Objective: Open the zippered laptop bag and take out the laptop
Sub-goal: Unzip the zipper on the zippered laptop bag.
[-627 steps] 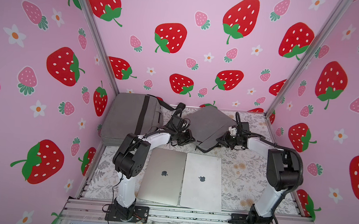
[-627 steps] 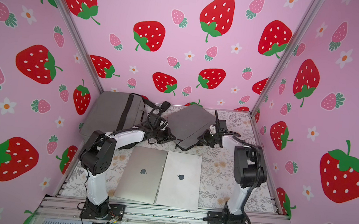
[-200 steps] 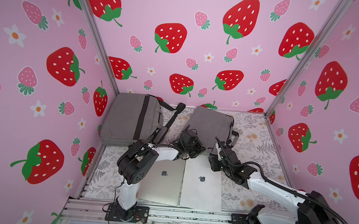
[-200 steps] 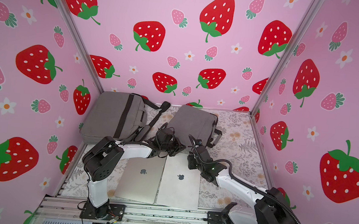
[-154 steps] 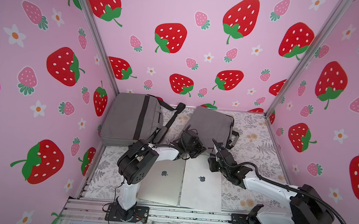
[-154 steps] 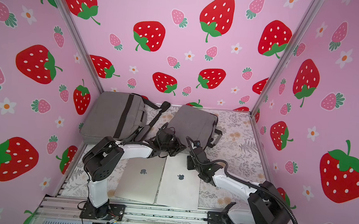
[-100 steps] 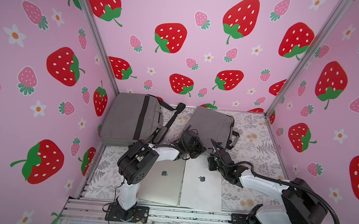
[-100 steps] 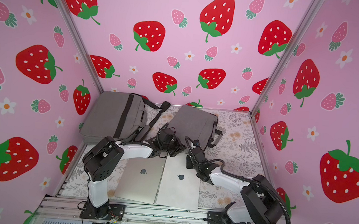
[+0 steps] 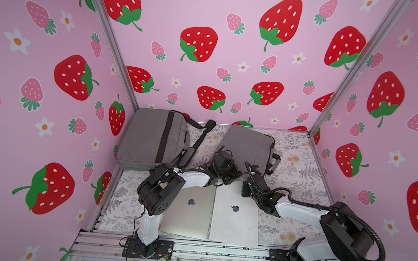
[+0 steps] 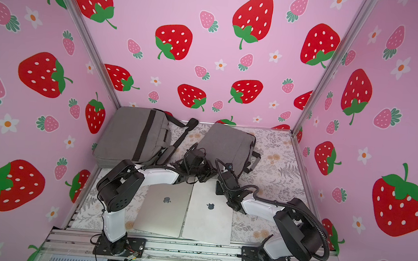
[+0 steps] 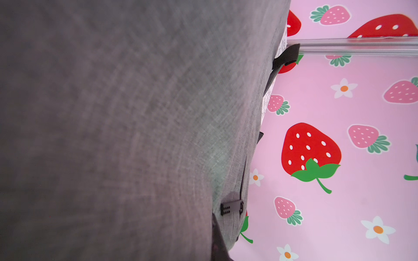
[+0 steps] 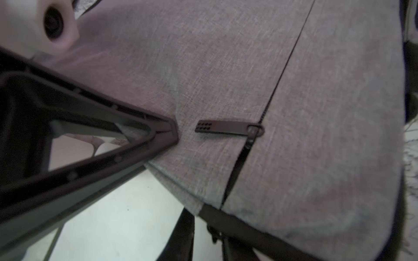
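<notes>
Fabric of the gray laptop bag (image 9: 246, 146) is filling most of both wrist views. In both top views this bag is lying flat at the back of the floral desk (image 9: 300, 170). It is sitting to the right of a larger gray bag (image 9: 150, 136), whose black shoulder strap (image 9: 199, 140) is trailing between the two.

Both arms are reaching to the laptop bag's near edge. The left end effector (image 9: 230, 173) is sitting at the near left corner with its fingers pressed together. Its wrist view is showing cloth up close and the wall beyond, so I cannot tell whether it is pinching any of it. The right end effector (image 12: 173, 130) is sitting just beside it along the same edge. In the right wrist view its fingertips are closing on a fold of the bag's fabric.

The black zipper pull (image 12: 226, 128) is lying flat on the cloth just beside those tips, apart from them. Along the zipper (image 12: 287, 61), the teeth are standing closed on one side of the pull and parted on the other.

Nearer the front, the left-hand laptop (image 9: 190, 212) and the right-hand laptop (image 9: 234, 216) are lying closed, lids up, side by side with their long edges meeting. The left arm is crossing over the left-hand laptop's far corner.
</notes>
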You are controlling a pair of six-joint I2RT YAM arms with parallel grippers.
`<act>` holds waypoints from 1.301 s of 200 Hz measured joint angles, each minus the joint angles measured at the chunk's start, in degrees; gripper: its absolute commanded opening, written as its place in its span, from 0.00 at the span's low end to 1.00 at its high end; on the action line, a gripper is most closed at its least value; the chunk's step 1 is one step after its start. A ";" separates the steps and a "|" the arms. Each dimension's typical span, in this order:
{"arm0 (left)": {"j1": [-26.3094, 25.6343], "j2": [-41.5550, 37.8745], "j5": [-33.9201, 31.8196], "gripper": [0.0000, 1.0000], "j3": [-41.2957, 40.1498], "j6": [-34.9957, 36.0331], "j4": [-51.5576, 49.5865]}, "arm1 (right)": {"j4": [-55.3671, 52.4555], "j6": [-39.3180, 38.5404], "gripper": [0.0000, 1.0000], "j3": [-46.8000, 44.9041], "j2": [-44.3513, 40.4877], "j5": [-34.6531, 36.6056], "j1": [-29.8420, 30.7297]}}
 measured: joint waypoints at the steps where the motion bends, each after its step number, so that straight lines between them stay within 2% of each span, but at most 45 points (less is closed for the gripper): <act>1: 0.02 0.00 0.02 0.03 0.00 0.02 -0.04 | 0.00 -0.17 0.10 0.00 0.00 0.00 0.00; 27: 0.02 0.00 0.00 0.03 0.17 0.02 -0.35 | -0.33 -0.09 0.00 0.00 -0.11 0.33 -0.24; 94: 0.68 0.00 1.31 0.01 2.10 1.42 -2.58 | -0.33 1.64 0.00 -1.77 -3.85 0.68 -0.31; 180: 3.72 -1.95 4.35 0.00 3.54 7.02 -9.25 | -3.89 4.57 0.00 -6.27 -11.96 0.35 -2.29; 221: 4.07 -1.97 6.14 0.00 4.66 8.83 -10.88 | -5.84 4.76 0.00 -7.06 -16.11 -2.05 -5.49; 260: 4.70 -1.97 7.78 0.00 6.73 11.34 -13.70 | -6.84 3.23 0.00 -7.08 -16.87 -7.72 -10.67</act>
